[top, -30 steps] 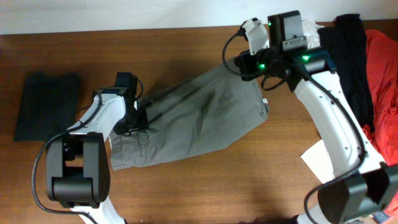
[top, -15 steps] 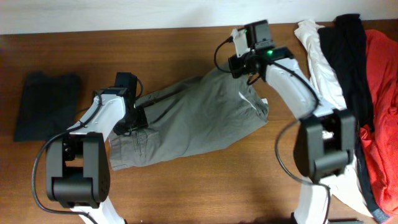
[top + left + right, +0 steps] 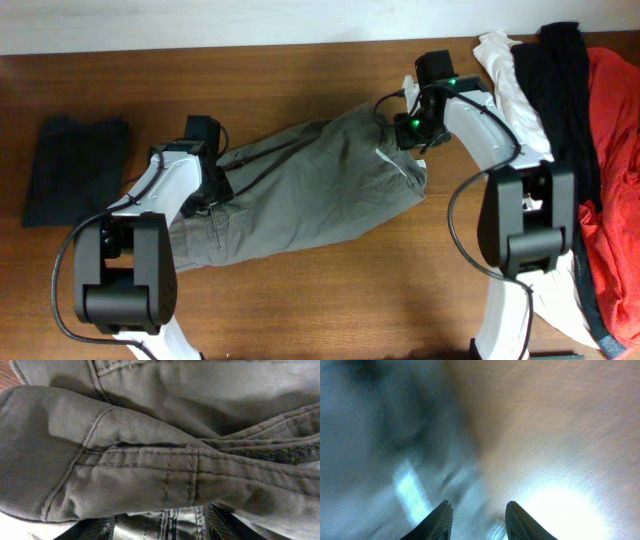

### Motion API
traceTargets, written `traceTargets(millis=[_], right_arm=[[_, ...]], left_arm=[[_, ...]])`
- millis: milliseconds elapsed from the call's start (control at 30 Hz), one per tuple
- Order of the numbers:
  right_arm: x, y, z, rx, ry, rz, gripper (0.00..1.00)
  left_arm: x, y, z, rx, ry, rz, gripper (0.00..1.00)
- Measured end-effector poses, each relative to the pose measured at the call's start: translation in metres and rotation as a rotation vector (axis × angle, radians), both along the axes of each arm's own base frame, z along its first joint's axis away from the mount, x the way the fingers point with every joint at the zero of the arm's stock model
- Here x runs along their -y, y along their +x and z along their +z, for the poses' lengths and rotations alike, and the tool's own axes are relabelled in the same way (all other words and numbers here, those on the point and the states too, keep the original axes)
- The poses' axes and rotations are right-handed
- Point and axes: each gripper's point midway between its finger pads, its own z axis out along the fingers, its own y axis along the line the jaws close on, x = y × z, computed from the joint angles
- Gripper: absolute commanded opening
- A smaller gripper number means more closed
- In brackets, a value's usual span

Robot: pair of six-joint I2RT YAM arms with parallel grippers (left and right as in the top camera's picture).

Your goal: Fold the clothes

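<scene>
The clothes (image 3: 300,190), large grey-khaki trousers, lie slantwise across the wooden table in the overhead view. My left gripper (image 3: 212,190) rests on their left part. In the left wrist view the seamed cloth (image 3: 150,470) fills the frame. My left jaws (image 3: 162,527) stand apart, with cloth between them and a fold over their tips. My right gripper (image 3: 408,135) hangs at the trousers' upper right end. In the blurred right wrist view its jaws (image 3: 477,510) are open and empty, above the cloth's edge (image 3: 380,460) and bare wood.
A small dark charcoal folded garment (image 3: 75,170) lies at the far left. White (image 3: 510,90), black (image 3: 565,100) and red (image 3: 615,150) garments are heaped at the right edge. The table's back edge runs just behind the right arm.
My right gripper has moved right and toward the front, down to the trousers' upper right end. That end now lies flatter. The trousers' left end shifted slightly. My left arm has not moved.
</scene>
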Motion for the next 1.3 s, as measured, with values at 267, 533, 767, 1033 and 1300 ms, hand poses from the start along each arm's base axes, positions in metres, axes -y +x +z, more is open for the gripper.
traceTargets(millis=[267, 533, 767, 1033, 1300], right_arm=[[-0.049, -0.04, 0.018, -0.074, 0.187, 0.204, 0.62], [-0.041, -0.062, -0.028, -0.119, 0.134, 0.221, 0.57], [-0.029, -0.067, -0.045, -0.114, 0.071, 0.201, 0.04], [-0.014, -0.073, -0.047, -0.152, 0.002, 0.089, 0.04], [0.021, -0.078, -0.048, -0.201, -0.132, -0.186, 0.04]], left_arm=[[-0.001, 0.001, 0.0, 0.004, 0.007, 0.004, 0.58], [-0.001, 0.0, 0.0, 0.002, 0.007, 0.007, 0.58], [-0.002, 0.0, 0.0, 0.001, 0.012, 0.011, 0.58], [-0.003, 0.0, 0.0, 0.001, 0.013, 0.012, 0.58], [-0.002, -0.001, 0.0, -0.002, 0.007, 0.011, 0.58]])
